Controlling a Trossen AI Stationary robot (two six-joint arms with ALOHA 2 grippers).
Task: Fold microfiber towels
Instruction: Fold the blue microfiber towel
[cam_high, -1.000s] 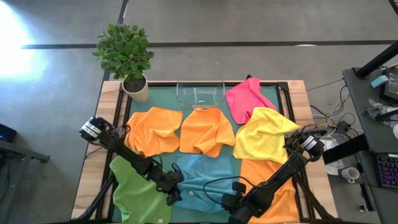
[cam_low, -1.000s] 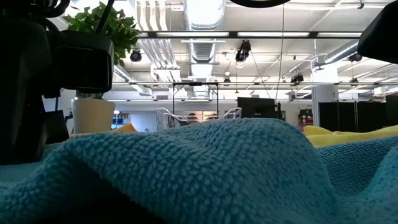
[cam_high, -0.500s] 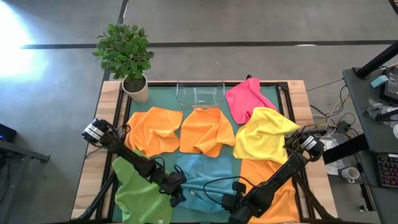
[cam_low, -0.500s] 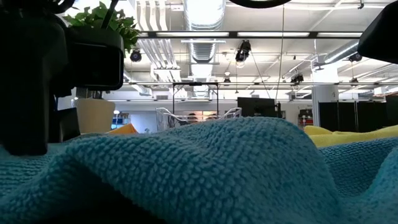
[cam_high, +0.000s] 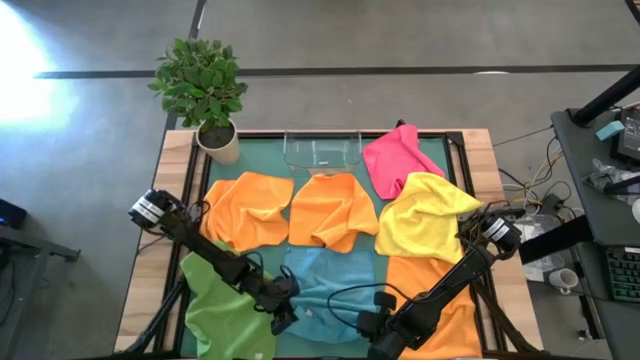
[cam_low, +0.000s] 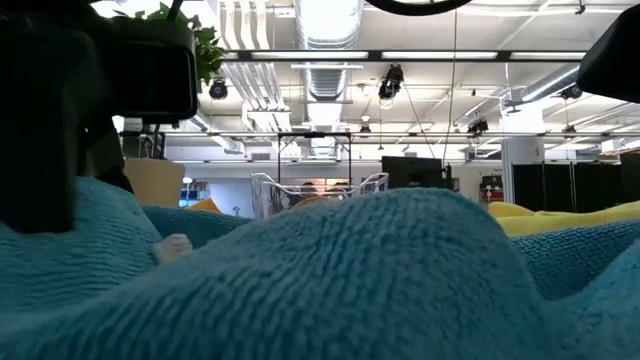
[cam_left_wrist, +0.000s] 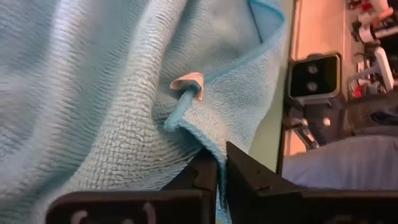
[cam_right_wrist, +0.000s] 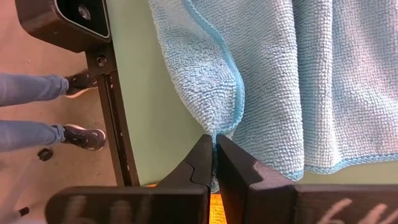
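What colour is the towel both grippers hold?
Light blue towel; right wrist view shows it best.

Grey concrete floor (cam_high: 400, 40) lies all round the wooden desk (cam_high: 480, 150), a dark seam crossing it. A potted plant (cam_high: 203, 85) stands at one far corner. Overhead, white ducts (cam_low: 320, 60) and strip lights (cam_low: 440, 55) run across an open ceiling. Someone's jeans and shoes (cam_right_wrist: 81, 137) show beside the desk.

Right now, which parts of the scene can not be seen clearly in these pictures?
- High view: the arms cover the corners of the light blue microfiber towel.
- Low view: that towel fills the foreground and hides the table behind it.
- High view: the right arm hides much of the lower orange fuzzy towel.
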